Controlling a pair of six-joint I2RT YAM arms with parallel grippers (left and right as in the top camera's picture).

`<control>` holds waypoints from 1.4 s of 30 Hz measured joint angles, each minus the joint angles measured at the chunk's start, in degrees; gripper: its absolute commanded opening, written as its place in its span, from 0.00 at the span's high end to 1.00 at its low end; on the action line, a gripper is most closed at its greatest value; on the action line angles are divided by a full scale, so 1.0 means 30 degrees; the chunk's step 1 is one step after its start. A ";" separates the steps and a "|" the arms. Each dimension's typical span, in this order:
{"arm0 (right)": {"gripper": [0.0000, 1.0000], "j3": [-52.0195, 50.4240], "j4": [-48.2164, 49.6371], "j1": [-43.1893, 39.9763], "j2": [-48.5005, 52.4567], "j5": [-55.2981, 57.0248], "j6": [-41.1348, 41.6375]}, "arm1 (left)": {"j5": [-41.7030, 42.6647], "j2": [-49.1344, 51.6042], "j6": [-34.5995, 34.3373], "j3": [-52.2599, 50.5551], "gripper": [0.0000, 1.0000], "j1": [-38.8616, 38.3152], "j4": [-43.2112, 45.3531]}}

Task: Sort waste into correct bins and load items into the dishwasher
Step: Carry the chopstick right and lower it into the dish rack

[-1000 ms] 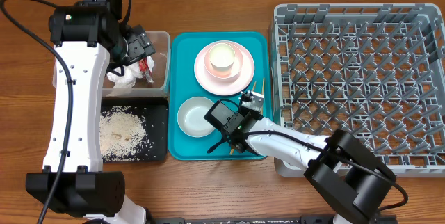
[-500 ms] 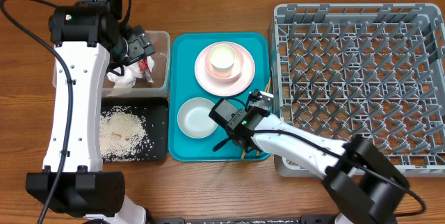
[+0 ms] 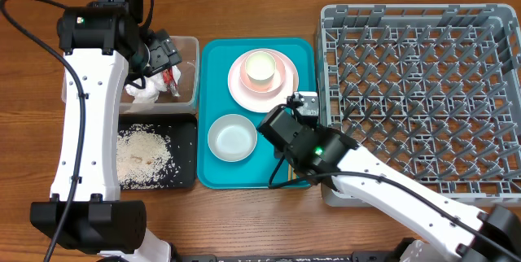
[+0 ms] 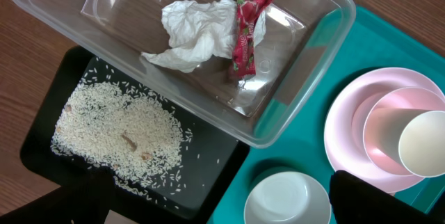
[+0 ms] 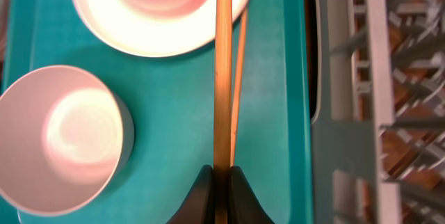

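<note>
Nearest me, the right gripper [image 5: 221, 182] is clamped on one chopstick [image 5: 222, 64]. It holds the stick lengthwise above the teal tray [image 5: 278, 113], presumably to clear the rim toward the dish rack [image 5: 348, 147] on the right. The second chopstick [image 5: 238, 78] appears to lie on the tray beneath. To the left, rice [image 4: 118, 130] sits in the black tray [image 4: 38, 151]. Farther off, the left gripper [image 3: 163, 53] hovers over the clear tub [image 4: 306, 78], which holds the napkin [image 4: 195, 33] and wrapper [image 4: 245, 33]. Its jaws are parted.
</note>
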 measured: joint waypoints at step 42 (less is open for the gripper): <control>0.96 0.0007 -0.1035 -1.0105 0.0670 -0.2339 -0.9369 | 0.0000 0.0000 0.0000 0.0000 0.00 0.0000 0.0007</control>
